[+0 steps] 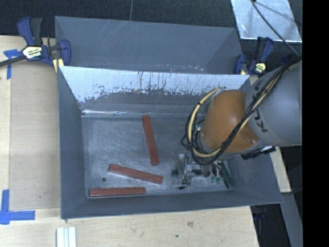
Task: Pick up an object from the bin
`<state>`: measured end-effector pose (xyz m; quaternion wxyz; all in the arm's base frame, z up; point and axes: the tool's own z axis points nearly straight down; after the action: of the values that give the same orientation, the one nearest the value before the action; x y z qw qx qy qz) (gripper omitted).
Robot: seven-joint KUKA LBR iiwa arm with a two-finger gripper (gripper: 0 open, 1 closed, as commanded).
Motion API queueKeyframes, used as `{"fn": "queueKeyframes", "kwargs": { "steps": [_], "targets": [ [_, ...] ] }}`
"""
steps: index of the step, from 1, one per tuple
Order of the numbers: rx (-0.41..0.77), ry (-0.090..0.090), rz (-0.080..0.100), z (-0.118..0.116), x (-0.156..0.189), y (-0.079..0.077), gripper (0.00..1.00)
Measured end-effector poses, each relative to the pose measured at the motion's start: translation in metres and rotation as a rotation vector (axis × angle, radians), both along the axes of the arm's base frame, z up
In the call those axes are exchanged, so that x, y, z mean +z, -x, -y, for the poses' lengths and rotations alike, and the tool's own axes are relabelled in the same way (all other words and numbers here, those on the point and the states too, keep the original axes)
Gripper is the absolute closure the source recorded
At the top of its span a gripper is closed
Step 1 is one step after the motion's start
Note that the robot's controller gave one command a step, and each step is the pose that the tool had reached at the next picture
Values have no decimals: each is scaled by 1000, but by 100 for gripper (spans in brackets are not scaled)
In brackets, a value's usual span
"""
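The hand [186,178], wide or narrow I cannot tell, sits just beside the middle red-brown bar [135,174], at its end.

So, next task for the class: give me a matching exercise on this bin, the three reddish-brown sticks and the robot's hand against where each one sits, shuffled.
Column one:
1. steep stick
2. slanted stick
3. level stick
4. hand

Column two:
a. right part of the bin floor
b. along the front wall, left
c. middle, nearest the back wall
d. between the other two sticks

Pairs: 1-c, 2-d, 3-b, 4-a.
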<state>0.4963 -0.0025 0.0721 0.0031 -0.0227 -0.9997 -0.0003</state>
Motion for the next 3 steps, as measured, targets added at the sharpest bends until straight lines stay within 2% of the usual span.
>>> {"fn": "queueKeyframes", "kwargs": {
  "steps": [1, 2, 3],
  "targets": [
    [0, 1, 13, 0, -1, -3, 0],
    [0, 0, 0, 0, 0, 0, 100],
    [-15, 1, 17, 0, 115, -7, 100]
  ]
}}
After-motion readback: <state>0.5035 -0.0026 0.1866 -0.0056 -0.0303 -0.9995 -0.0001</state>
